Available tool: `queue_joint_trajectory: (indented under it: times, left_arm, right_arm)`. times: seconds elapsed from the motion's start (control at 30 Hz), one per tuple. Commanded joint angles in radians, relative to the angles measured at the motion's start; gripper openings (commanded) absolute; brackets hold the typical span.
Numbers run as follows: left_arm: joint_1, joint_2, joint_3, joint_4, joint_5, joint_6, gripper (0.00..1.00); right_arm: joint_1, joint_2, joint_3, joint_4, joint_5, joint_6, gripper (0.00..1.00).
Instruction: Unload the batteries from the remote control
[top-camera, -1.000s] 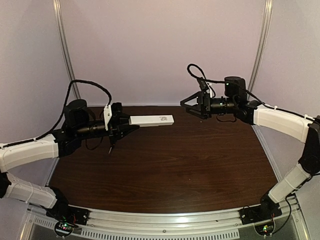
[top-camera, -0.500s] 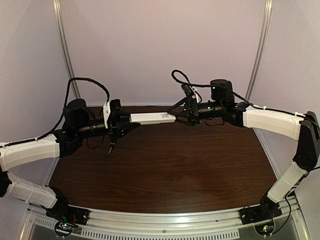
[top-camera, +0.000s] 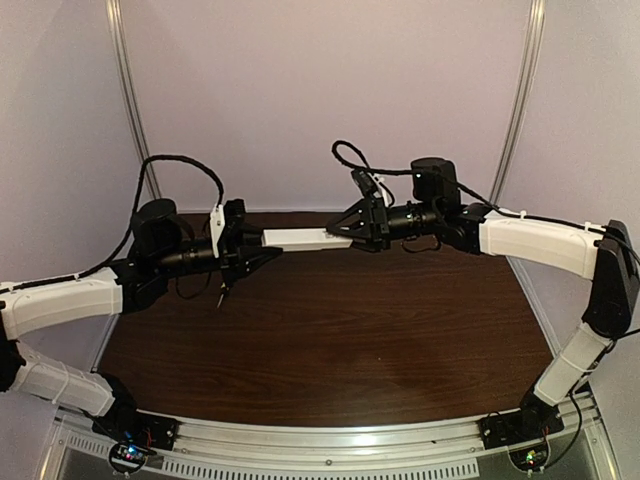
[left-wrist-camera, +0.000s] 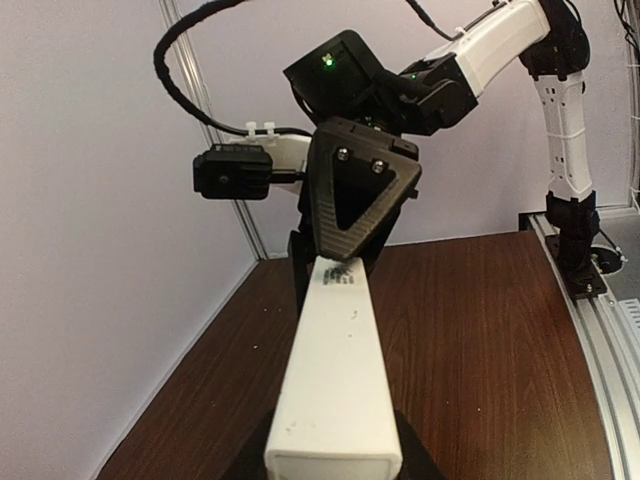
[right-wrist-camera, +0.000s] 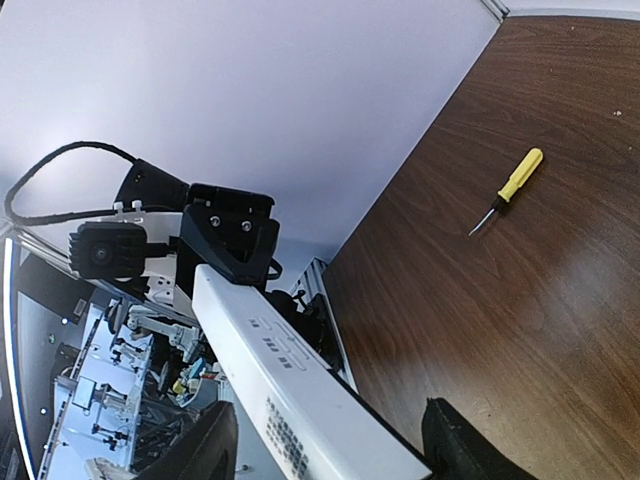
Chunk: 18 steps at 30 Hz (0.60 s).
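Brown table (top-camera: 330, 330), one remote control (top-camera: 300, 239), two grippers, one screwdriver (right-wrist-camera: 508, 188)

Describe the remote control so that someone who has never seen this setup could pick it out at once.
Look above the far part of the brown table, where the two black grippers meet in mid-air. The slim white bar spanning between them is the remote control, one end in the left gripper, the other between the right gripper fingers. Unlike the small yellow-handled screwdriver lying on the tabletop, it is white and held aloft.

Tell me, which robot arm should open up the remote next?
Probably the left. The left gripper holds one end of the remote control up off the table, and the right gripper is already around its free end, fingers on either side.
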Motion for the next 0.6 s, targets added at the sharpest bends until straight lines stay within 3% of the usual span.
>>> queue_joint_trajectory:
  times: [0.0, 0.27, 0.57]
  left_arm:
    - [0.001, 0.011, 0.005, 0.083, 0.000, -0.009, 0.00]
    - [0.001, 0.012, 0.005, 0.087, -0.005, -0.013, 0.00]
    - [0.001, 0.005, 0.001, 0.088, -0.006, -0.018, 0.00]
  right_arm:
    - [0.009, 0.018, 0.030, 0.020, -0.027, 0.005, 0.60]
    - [0.010, 0.019, 0.024, 0.037, -0.049, 0.013, 0.37]
    - [0.010, 0.017, 0.023, 0.029, -0.058, -0.006, 0.24]
